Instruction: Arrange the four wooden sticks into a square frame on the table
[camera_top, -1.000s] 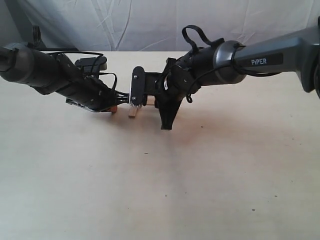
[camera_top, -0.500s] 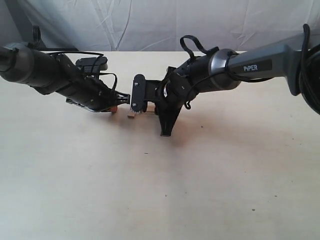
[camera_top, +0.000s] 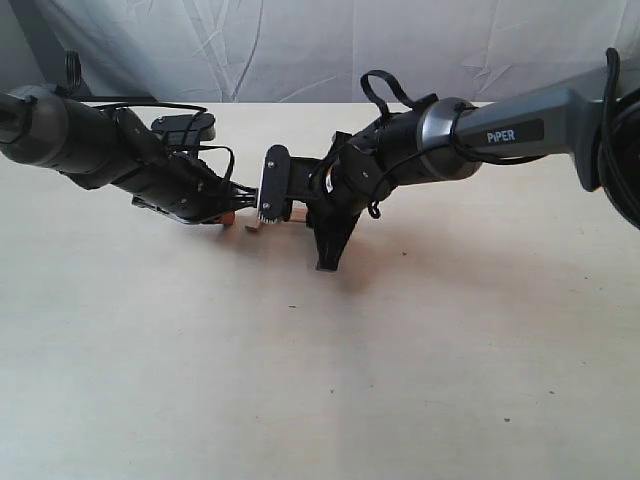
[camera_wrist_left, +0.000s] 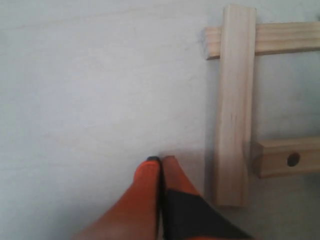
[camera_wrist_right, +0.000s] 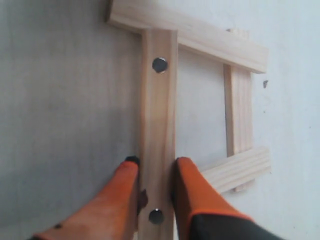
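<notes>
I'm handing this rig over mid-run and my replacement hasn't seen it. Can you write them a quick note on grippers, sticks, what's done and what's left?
Right gripper: shut on the holed stick, which forms one side of the square.
Left gripper: shut, empty, tips beside a plain stick.
Sticks: all four lie together on the table as a rough square frame. The skewed stick by the right gripper's fingers sits at an angle, and a finger hides its corner with the held one.
Done: four sides laid.
Left: probably square up the held and skewed sticks, release, and back both arms away.
</notes>
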